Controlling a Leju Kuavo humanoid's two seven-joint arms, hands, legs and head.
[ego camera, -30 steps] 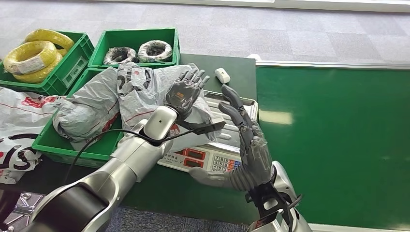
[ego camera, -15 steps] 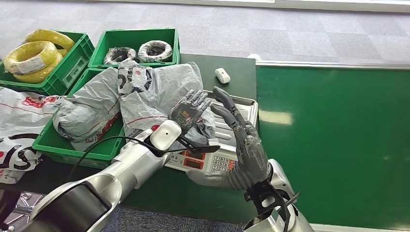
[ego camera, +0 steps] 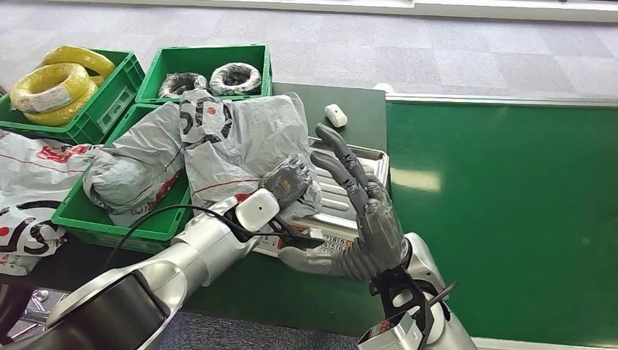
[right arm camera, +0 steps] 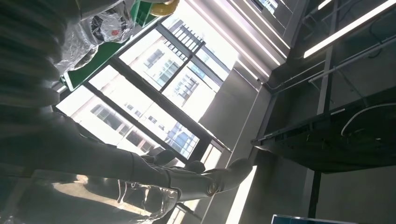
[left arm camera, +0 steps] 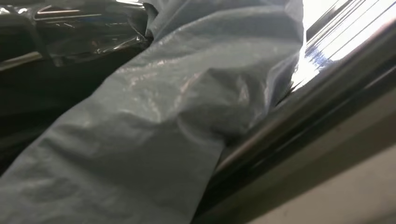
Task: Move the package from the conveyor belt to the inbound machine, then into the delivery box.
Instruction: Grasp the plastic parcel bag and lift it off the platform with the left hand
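Head view: a dark green table [ego camera: 321,284] sits at 6 o'clock, joined at 3 o'clock by the brighter green belt [ego camera: 503,211], with grey carpet [ego camera: 408,51] beyond at 12. On the table lies a scale [ego camera: 342,208] with a steel pan, and the grey package [ego camera: 237,142] drapes from the pan's 9 o'clock edge over into a green bin [ego camera: 109,219]. The left hand [ego camera: 288,182] presses on the package's near corner, fingers curled into the plastic; whether it truly grips I cannot tell. The right hand [ego camera: 361,215] stands released at 5 o'clock, fingers spread over the pan. A white device [ego camera: 335,114] lies at 12 o'clock; a crate of yellow coils [ego camera: 55,84] sits at 10. Left wrist view: the package's crinkled grey plastic [left arm camera: 154,121] meets the shiny pan rim [left arm camera: 327,60]. Right wrist view: the spread fingers [right arm camera: 196,179] stand against tall windows [right arm camera: 154,93] and ceiling strip lights [right arm camera: 345,30].
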